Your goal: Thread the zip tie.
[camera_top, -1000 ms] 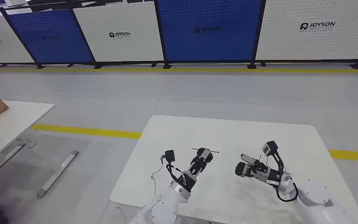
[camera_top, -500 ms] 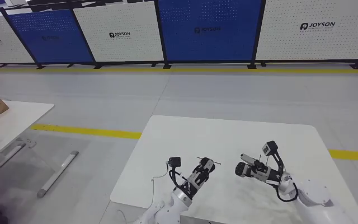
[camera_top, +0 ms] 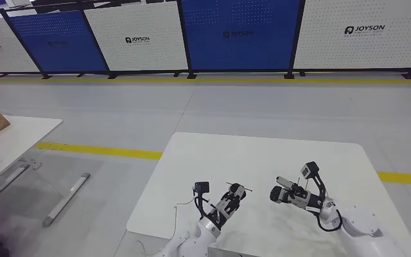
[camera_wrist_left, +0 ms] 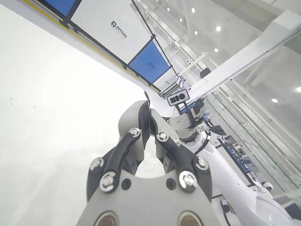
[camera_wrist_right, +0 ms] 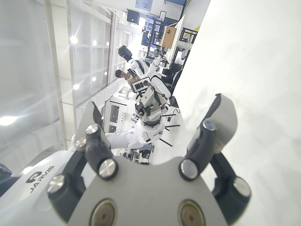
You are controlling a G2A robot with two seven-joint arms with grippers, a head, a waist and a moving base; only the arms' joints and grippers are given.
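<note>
My left gripper (camera_top: 236,190) is shut on a thin black zip tie (camera_top: 246,190), held well above the near middle of the white table (camera_top: 257,154). In the left wrist view the strip's tip (camera_wrist_left: 146,95) pokes out past the closed gripper (camera_wrist_left: 147,110). A short way to the right, my right gripper (camera_top: 279,187) hangs open and holds nothing, pointing towards the left gripper. Across the right wrist view its two fingers (camera_wrist_right: 221,104) stand wide apart around the gripper's middle (camera_wrist_right: 157,106), with the left arm (camera_wrist_right: 148,116) beyond the gap.
Most of the white table is bare, with its front edge close under both arms. A second white table (camera_top: 26,132) stands off to the left across open floor. Blue and white pegboard panels (camera_top: 241,35) line the back.
My left gripper has moved lower, carrying the zip tie with it. The right arm has stayed still.
</note>
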